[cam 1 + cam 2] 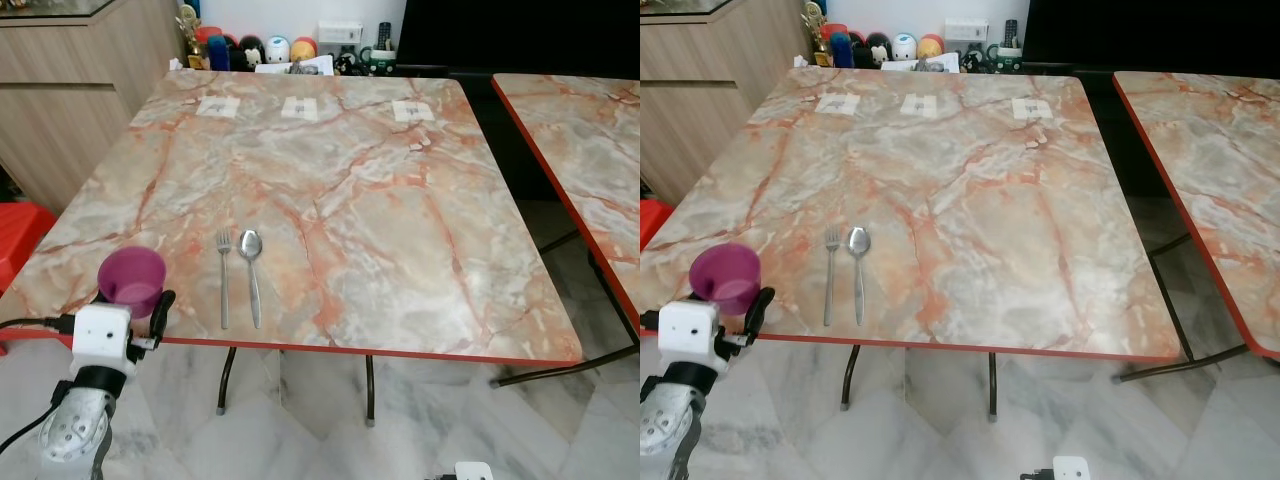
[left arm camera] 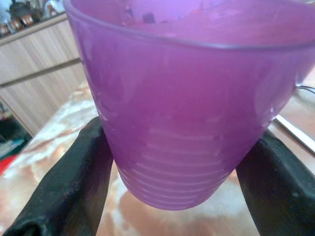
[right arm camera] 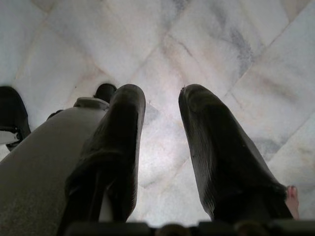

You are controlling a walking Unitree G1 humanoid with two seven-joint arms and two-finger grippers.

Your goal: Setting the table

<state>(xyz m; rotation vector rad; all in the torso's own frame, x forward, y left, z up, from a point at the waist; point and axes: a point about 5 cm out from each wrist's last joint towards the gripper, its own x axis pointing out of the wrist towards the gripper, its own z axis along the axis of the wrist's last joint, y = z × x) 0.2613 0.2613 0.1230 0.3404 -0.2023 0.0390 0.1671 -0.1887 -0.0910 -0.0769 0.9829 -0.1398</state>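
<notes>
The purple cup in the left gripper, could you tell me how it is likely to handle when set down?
The purple cup looks thin and translucent, so probably light. Its base is narrower than its rim, so it may tip if nudged. The fingers grip tapering walls; it might slip.

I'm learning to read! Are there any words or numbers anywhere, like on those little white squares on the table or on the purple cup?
No text can be read.
Three white squares at the marble table's far edge: dark marks, too small and blurred to read.
Papers behind the table: too blurred.
Purple cup in the left pincer: no print on the side shown.
Fork and spoon: no marks visible.
</notes>
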